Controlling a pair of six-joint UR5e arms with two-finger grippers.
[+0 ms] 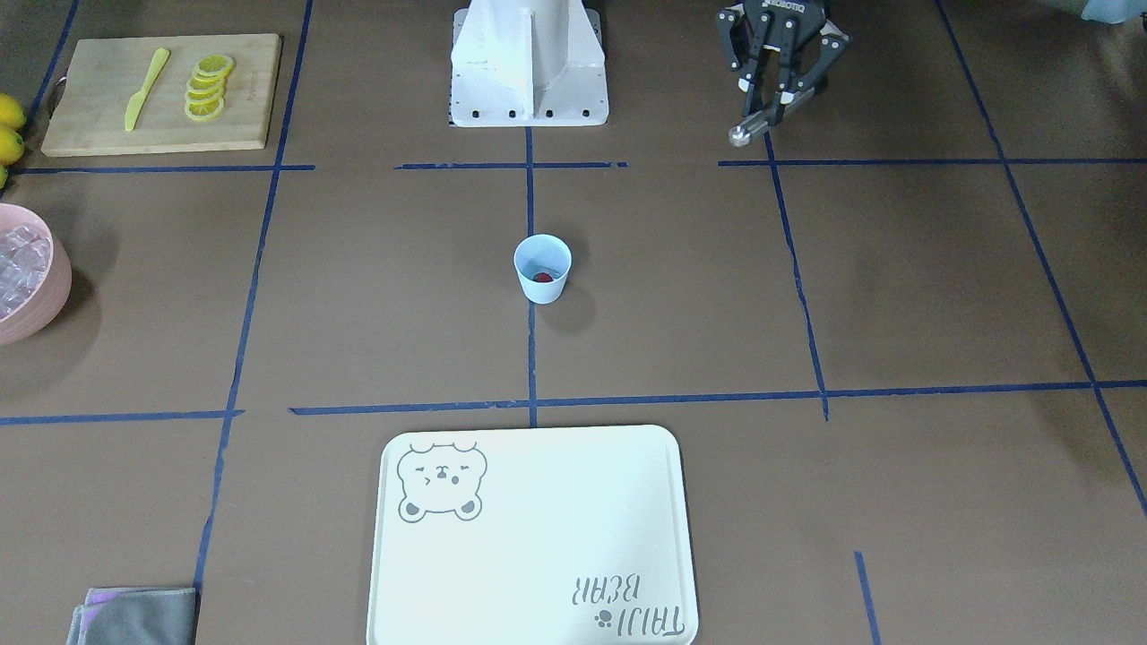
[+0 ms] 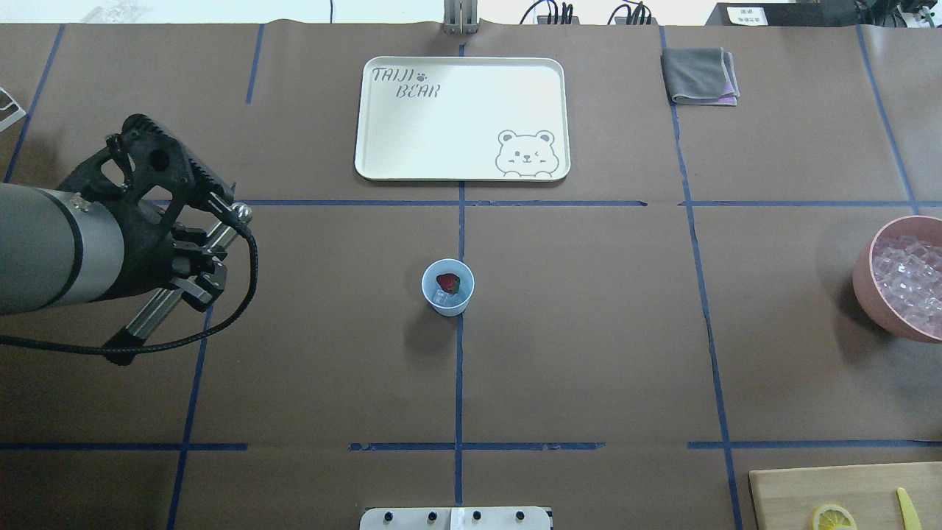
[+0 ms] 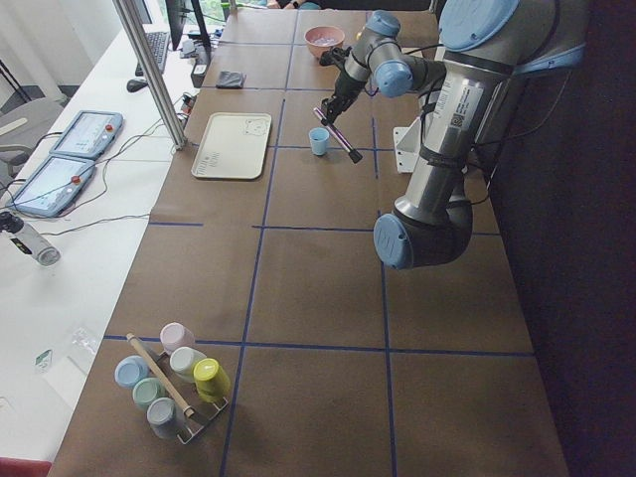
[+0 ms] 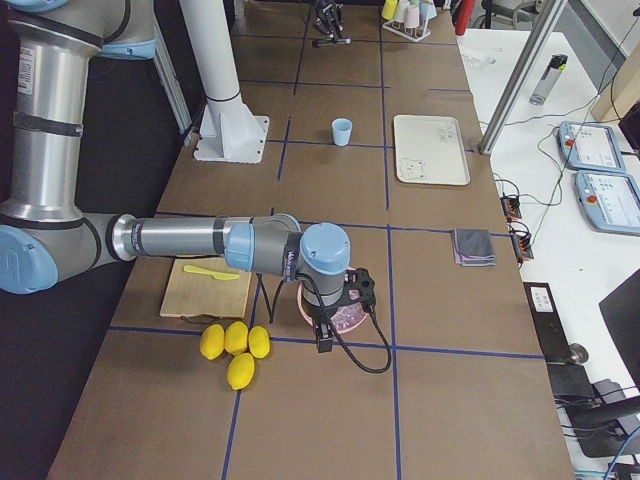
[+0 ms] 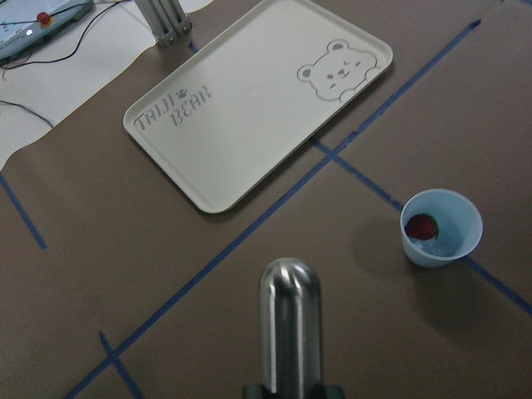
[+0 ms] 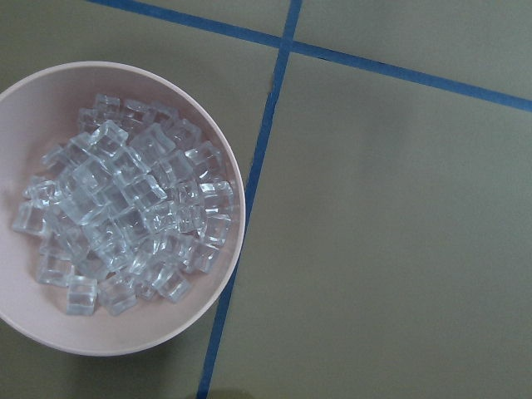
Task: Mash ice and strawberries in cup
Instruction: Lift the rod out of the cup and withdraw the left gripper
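- Grip first: my left pincer [image 1: 781, 100] is clamped on a metal muddler [image 5: 290, 320]. Its rounded end points forward and its black pressing head back, so the tool is not yet ready to press with. It hangs toward the table's left end.
- The cup [image 2: 447, 287] stands upright at the table's middle, on the blue tape line and well apart from the muddler's tip. I judge that central spot lets either arm reach it.
- Inside it lie the strawberry [image 2: 448, 282] and a little ice [image 2: 440, 297]. Both look whole as far as I can see, so the mashing is not yet begun. The next move calls for bringing the black head over the rim and pressing straight down, because a sideways push could topple so light a cup.
- My right pincer [image 4: 324, 332] hangs beside the pink bowl [image 6: 204, 312] at the table's right end, which is heaped with spare cubes [image 6: 125, 224]. Its jaws are apart.
- The tray [image 2: 456, 125] lies by the far edge, beyond the cup. The cutting board [image 1: 90, 90] with lemon slices [image 1: 209, 87] sits at my near right corner.
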